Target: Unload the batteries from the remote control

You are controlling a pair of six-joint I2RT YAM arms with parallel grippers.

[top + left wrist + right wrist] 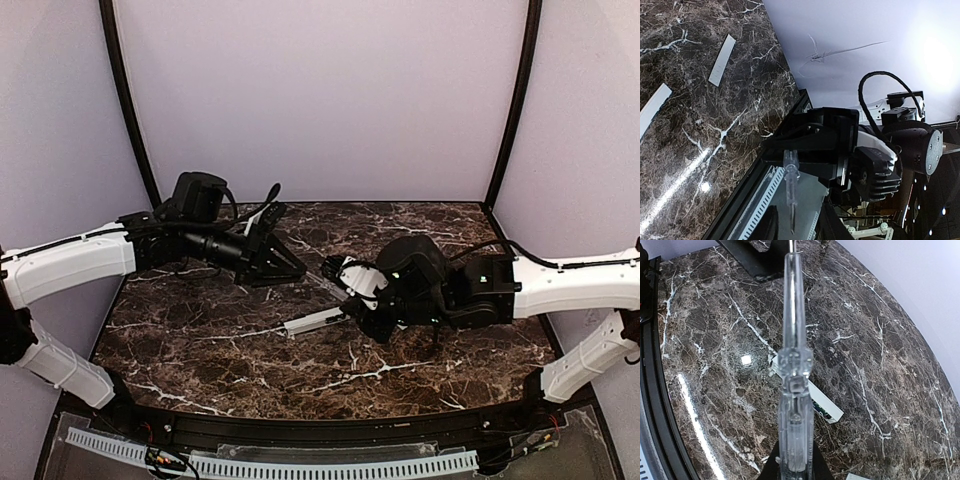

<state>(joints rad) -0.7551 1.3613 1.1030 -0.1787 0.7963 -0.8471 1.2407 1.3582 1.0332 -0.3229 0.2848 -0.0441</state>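
Note:
The white remote control (315, 321) lies on the dark marble table between the arms. In the right wrist view the remote (827, 409) sits partly behind a clear tool (792, 340), and its open end shows something dark and green inside. I cannot make out any batteries. My right gripper (357, 300) hovers well above the remote's right end, and in its own view it (796, 462) is shut on the clear tool. My left gripper (265, 238) is raised at the back left. In its own view it (795, 227) is part open and holds nothing.
A flat white cover strip (722, 60) lies loose on the marble, with the remote's end (652, 111) near it. A white corner (860, 477) shows at the bottom of the right wrist view. The black table rim (320, 432) runs along the near edge.

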